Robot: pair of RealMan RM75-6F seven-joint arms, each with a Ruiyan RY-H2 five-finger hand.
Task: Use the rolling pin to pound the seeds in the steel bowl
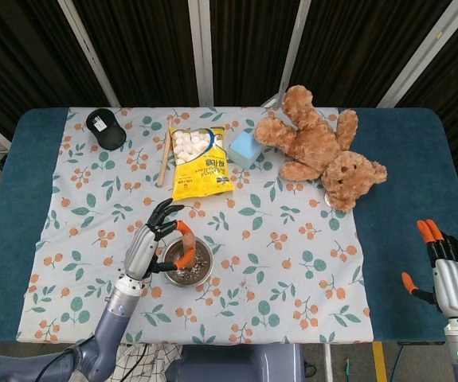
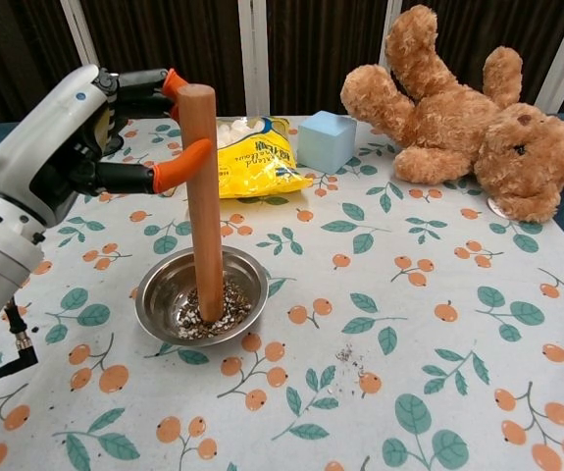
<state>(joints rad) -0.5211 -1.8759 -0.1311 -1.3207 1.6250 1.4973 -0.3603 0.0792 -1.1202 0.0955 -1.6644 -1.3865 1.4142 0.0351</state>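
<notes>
My left hand (image 2: 76, 147) grips a wooden rolling pin (image 2: 203, 206) near its top and holds it upright. The pin's lower end stands in the seeds (image 2: 208, 316) inside the steel bowl (image 2: 156, 290). From the head view the left hand (image 1: 153, 243) sits just left of the steel bowl (image 1: 201, 272), with the rolling pin (image 1: 185, 247) seen nearly end-on. A few seeds (image 2: 352, 361) lie spilled on the cloth right of the bowl. My right hand (image 1: 445, 270) hangs open over the table's right front corner, holding nothing.
A yellow marshmallow bag (image 1: 199, 161), a blue block (image 1: 244, 146) and a brown teddy bear (image 1: 320, 147) lie across the back. A black mesh cup (image 1: 106, 128) stands at the back left, with a thin wooden stick (image 1: 166, 150) beside the bag.
</notes>
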